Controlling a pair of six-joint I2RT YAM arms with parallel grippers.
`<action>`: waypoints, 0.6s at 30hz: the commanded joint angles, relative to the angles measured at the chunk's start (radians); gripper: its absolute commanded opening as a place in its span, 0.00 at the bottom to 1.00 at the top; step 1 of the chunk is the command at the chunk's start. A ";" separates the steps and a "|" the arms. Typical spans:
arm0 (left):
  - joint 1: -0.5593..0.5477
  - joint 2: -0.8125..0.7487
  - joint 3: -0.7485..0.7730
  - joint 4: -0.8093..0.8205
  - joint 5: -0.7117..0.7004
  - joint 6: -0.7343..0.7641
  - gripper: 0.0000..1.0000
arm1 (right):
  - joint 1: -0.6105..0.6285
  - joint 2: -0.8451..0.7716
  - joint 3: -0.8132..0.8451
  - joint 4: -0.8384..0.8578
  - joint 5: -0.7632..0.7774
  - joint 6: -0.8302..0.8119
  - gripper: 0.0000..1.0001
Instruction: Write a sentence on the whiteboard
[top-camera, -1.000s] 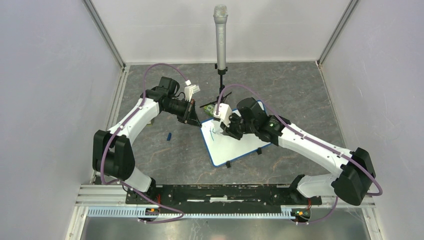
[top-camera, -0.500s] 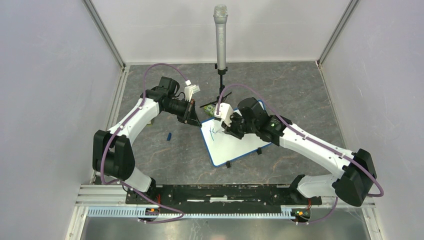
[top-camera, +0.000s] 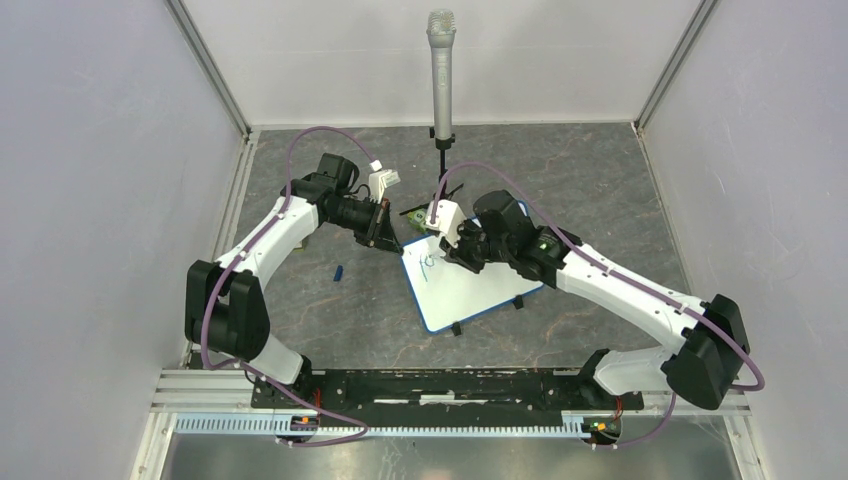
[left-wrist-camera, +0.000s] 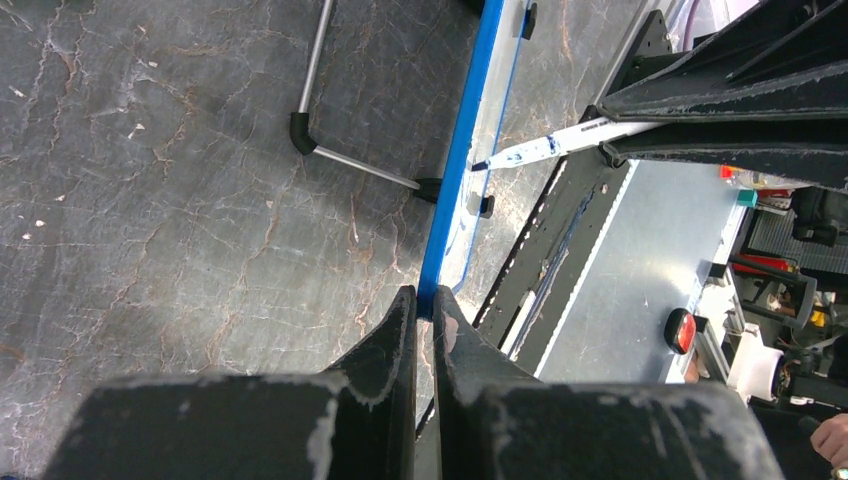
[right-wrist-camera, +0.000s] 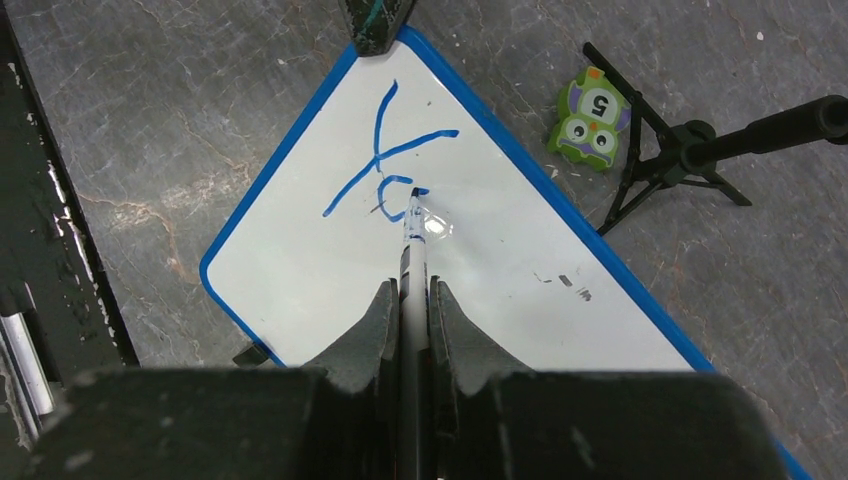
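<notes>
The whiteboard lies tilted on the table, a white face with a thin blue edge. My left gripper is shut on the board's far-left corner. A white marker is pinched in my right gripper, which hovers over the board's upper left. The marker's tip touches the white face. The sentence is a blue "Y" with a small curved stroke beginning beside it, also faintly visible from above. The marker shows side-on in the left wrist view.
A microphone on a tripod stand rises just behind the board, its legs close to the far edge. A green owl toy marked 5 lies beside them. A small blue cap rests left of the board. Walls enclose three sides.
My right gripper has shifted slightly toward the back with the marker, and a new short blue curve has appeared after the "Y". The left arm and the board have not moved.
</notes>
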 joint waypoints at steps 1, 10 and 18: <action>-0.002 -0.031 -0.004 0.005 -0.013 0.033 0.03 | 0.017 0.012 0.041 0.025 -0.012 0.010 0.00; -0.002 -0.032 -0.006 0.004 -0.014 0.032 0.02 | 0.020 0.000 0.035 0.034 0.035 0.012 0.00; -0.002 -0.033 -0.004 0.004 -0.014 0.031 0.02 | -0.001 -0.030 0.024 0.025 0.044 0.015 0.00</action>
